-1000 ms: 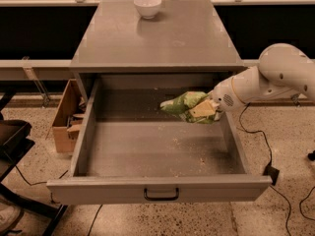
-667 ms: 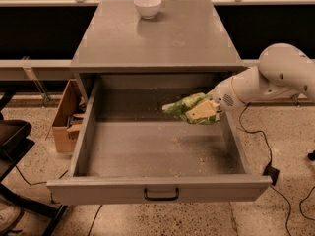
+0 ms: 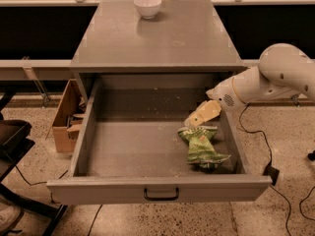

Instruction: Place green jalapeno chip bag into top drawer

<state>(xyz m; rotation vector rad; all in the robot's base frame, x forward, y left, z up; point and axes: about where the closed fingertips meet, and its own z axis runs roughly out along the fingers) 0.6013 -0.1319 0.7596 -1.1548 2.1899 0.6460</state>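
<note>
The green jalapeno chip bag (image 3: 203, 145) lies crinkled on the floor of the open top drawer (image 3: 133, 149), near its front right corner. My gripper (image 3: 196, 118) hangs just above the bag's back end, over the drawer's right side, on the white arm (image 3: 266, 80) that reaches in from the right. The gripper is open and holds nothing; the bag lies free beneath it. The drawer is pulled fully out, its black bar handle (image 3: 161, 196) facing the camera.
A white bowl (image 3: 147, 6) stands at the back of the grey cabinet top (image 3: 162, 38). A brown cardboard box (image 3: 66, 117) sits on the floor left of the drawer. A black chair base (image 3: 15, 146) is at far left. Cables (image 3: 268, 156) run on the floor at right.
The gripper has let go of the chip bag. The bag dropped from mid-air onto the drawer floor at the front right, and the gripper now stands open above it.
</note>
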